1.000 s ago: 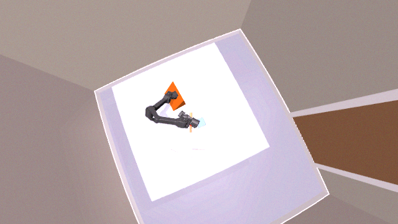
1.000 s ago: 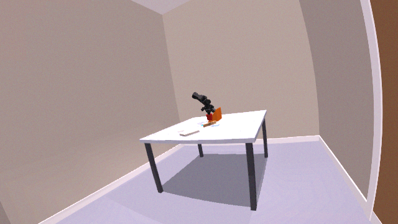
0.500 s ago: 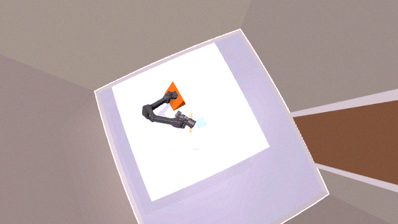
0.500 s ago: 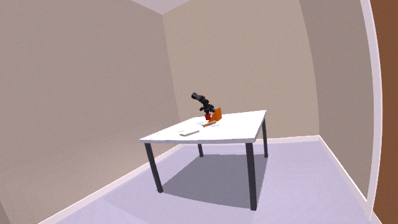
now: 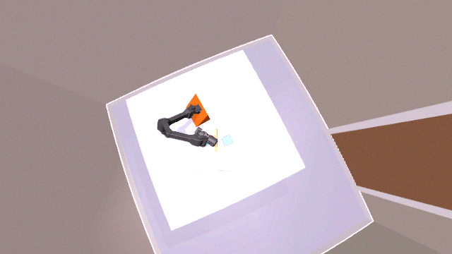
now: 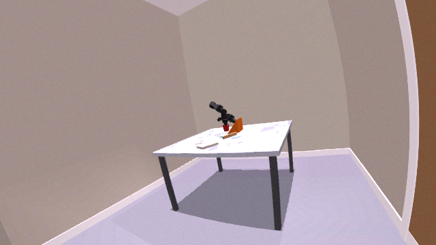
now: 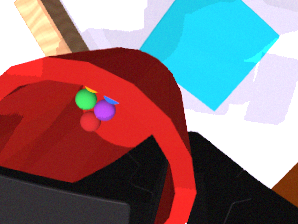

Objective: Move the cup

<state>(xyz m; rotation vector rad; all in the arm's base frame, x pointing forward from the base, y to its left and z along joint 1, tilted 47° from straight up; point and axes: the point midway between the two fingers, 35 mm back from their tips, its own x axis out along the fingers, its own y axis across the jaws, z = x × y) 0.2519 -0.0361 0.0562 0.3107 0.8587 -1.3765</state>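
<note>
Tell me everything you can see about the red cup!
The red cup is round and open at the top, with a thick, shiny-looking rim, maybe plastic. The gripper holds it by its side. Inside, marbles sit together: green, purple and red ones, plus bits of a yellow and a blue one. In the wrist view, a bright blue pad lies beyond it.
</note>
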